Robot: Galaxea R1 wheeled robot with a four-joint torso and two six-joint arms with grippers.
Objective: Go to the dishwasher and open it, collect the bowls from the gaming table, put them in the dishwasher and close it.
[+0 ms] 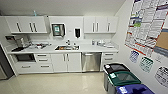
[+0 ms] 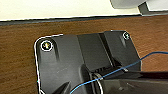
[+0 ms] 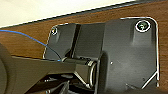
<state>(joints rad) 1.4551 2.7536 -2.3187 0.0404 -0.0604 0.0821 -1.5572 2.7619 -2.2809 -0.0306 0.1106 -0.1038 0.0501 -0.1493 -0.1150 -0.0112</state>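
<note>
The dishwasher (image 1: 91,61) sits built into the lower cabinets of a kitchenette, under the white bench (image 1: 100,48), just right of the double-door cupboard (image 1: 66,62) below the sink (image 1: 67,47). Its steel door is shut, with the bar handle along its top edge. A narrow stack of drawers (image 1: 109,58) stands on its right, against the side wall.

The sink holds something brownish that cannot be made out. More small items lie on the bench left of the sink and near its right end, too blurred to name. A built-in oven (image 1: 25,57) sits at the left end, with drawers (image 1: 43,62) beside it. White wall cupboards (image 1: 26,24) hang above, and a towel dispenser (image 1: 58,30) is fixed between them.

Three bins stand in a row along the right wall: a black-lidded one (image 1: 115,68) nearest the dishwasher, then a green-lidded one (image 1: 123,78), then a blue-lidded one (image 1: 135,89). Their contents are hidden. Posters (image 1: 147,25) cover the wall above them.

The pale floor (image 1: 57,83) lies open between the camera and the cabinet fronts; the bins narrow the room on the right.

Both wrist views look past the robot's own dark plate at a brown wood-grain surface (image 2: 20,57) with a pale strip beyond it. Whether either pincer is released or clenched cannot be told.
</note>
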